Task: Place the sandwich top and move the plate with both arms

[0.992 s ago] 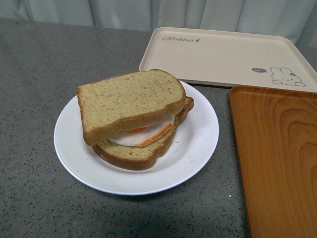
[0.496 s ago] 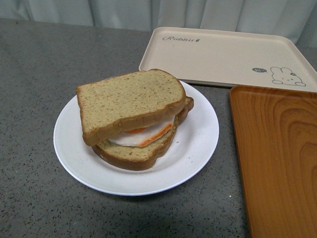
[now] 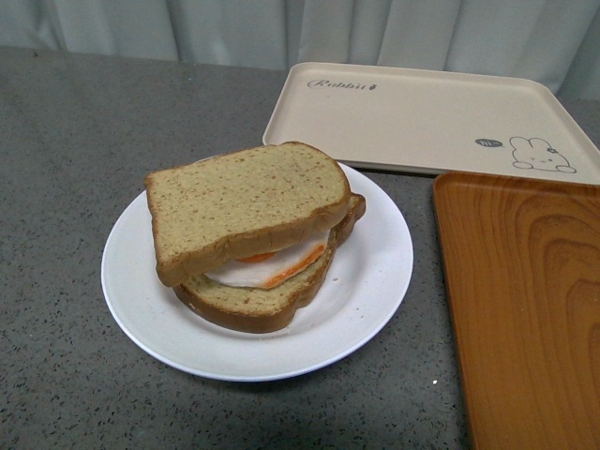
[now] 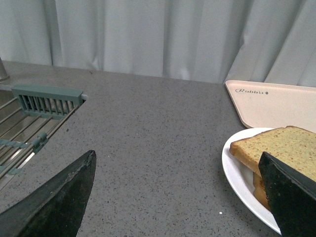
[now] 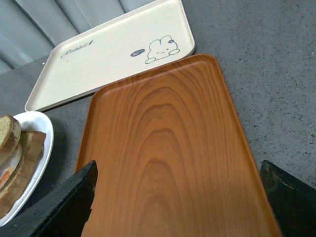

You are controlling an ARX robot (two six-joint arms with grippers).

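Observation:
The white plate [image 3: 377, 272] lies on the grey counter with the sandwich on it. The sandwich top [image 3: 242, 204], a bare tan speckled slice, rests slightly askew on the fried egg [image 3: 274, 267] and the lower slice [image 3: 251, 302]. Neither arm shows in the front view. My left gripper [image 4: 177, 157] is open over bare counter, with the plate [image 4: 236, 168] and sandwich top [image 4: 279, 147] beside one of its fingers [image 4: 290, 195]. My right gripper [image 5: 178, 168] is open above the wooden tray [image 5: 163, 148], and the plate's edge [image 5: 43, 148] lies off to one side.
A beige rabbit tray [image 3: 422, 112] lies behind the plate. The wooden tray [image 3: 525, 309] lies to the plate's right. A sink with a green rack [image 4: 34, 111] shows in the left wrist view. Pale curtains [image 3: 281, 28] hang at the back.
The whole scene sits a little lower in the front view than before. The plate and sandwich keep their place relative to the trays.

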